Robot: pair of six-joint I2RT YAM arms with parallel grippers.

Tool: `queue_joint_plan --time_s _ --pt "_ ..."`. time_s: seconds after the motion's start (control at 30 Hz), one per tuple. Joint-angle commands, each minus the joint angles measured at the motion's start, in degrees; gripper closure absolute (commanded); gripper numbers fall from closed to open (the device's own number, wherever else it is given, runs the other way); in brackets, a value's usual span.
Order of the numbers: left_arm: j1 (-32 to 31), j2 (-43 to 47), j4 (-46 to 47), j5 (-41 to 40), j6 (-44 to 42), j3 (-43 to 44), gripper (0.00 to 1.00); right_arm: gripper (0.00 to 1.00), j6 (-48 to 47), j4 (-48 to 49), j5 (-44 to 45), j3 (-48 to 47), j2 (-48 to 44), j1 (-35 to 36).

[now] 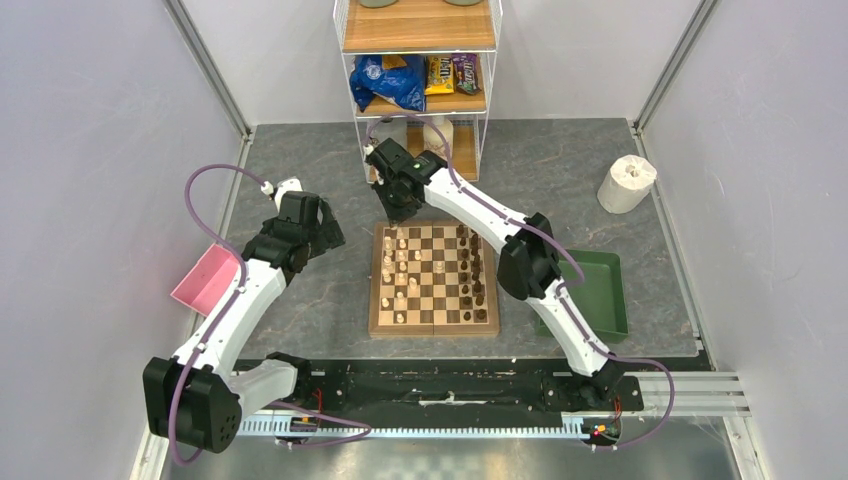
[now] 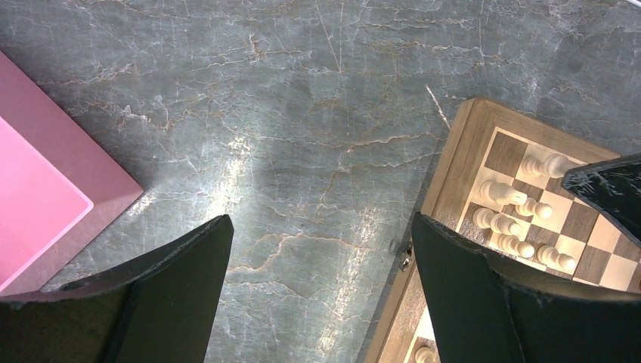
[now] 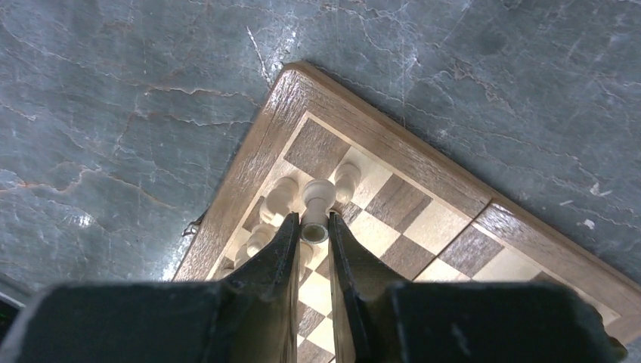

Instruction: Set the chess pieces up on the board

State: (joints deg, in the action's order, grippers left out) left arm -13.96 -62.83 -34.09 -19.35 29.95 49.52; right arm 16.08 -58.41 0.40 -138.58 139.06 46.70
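Risk gathers at the far-left corner of the board [image 3: 249, 162]. The right tool [image 3: 314, 227] is clamped on a cream piece [image 3: 317, 198] among crowded neighbours [image 3: 280, 198], so a skewed release could topple them. The left tool [image 2: 321, 219] hangs apart over the counter [image 2: 302, 113].

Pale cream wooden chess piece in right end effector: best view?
Right wrist: pale cream wooden chess piece close up, pinched in the right end effector. Top external hides it beneath the end effector; left wrist: indistinguishable.
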Motion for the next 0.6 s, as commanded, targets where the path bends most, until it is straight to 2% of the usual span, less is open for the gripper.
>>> queue_joint_plan --time_s 0.0,0.57 --pt "0.2 0.9 1.9 -0.1 1.1 0.7 0.05 0.84 -1.9 -0.2 -2.1 -5.7 1.2 0.1" --pt "0.2 0.2 2.1 -0.2 0.9 0.7 0.05 0.83 -2.0 0.1 -3.8 -9.6 6.5 0.1"
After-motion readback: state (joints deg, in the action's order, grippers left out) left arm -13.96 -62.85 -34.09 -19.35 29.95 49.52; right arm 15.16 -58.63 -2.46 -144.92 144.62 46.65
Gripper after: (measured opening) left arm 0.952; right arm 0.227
